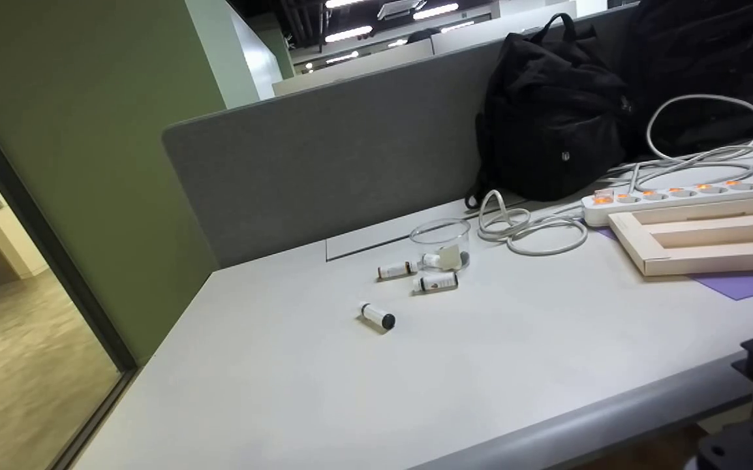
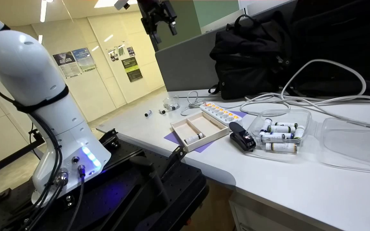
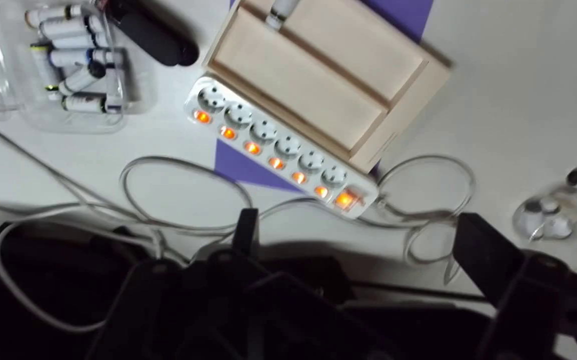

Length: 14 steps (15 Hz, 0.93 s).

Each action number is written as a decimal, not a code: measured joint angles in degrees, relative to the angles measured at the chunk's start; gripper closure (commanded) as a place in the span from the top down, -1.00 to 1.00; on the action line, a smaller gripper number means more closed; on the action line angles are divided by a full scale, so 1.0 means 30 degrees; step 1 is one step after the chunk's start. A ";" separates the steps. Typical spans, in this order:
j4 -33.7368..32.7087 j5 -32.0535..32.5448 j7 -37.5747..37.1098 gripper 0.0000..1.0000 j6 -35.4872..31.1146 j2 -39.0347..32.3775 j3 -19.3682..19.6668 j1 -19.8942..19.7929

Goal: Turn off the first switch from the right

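A white power strip [image 3: 263, 141] lies on the table and shows in both exterior views [image 1: 641, 207] [image 2: 221, 113]. It has a row of sockets and a row of small switches glowing orange. In the wrist view the small switch at one end [image 3: 202, 116] and the small switch at the other end [image 3: 321, 192] are both lit. A larger switch [image 3: 345, 200] under a clear cover is lit at the strip's lower right end. My gripper [image 2: 165, 35] is raised high above the table. In the wrist view its fingers [image 3: 357, 220] are wide apart, with nothing between them.
A divided wooden tray [image 3: 298, 80] lies against the strip, over a purple sheet [image 3: 256, 167]. A black tool [image 2: 242, 136] and a clear box [image 2: 279, 151] of vials stand beside it. White cables [image 2: 324, 98] and black backpacks [image 2: 249, 57] are behind. A clear cup [image 1: 440, 228] and loose vials are farther off.
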<state>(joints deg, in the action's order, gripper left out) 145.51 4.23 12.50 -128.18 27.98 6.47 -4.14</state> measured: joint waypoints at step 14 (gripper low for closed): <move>-0.5676 -0.6638 0.1905 1.00 -0.2366 -0.7206 0.4329 -0.1510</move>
<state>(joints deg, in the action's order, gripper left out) 128.48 -15.68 18.22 -135.28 6.36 19.45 -8.67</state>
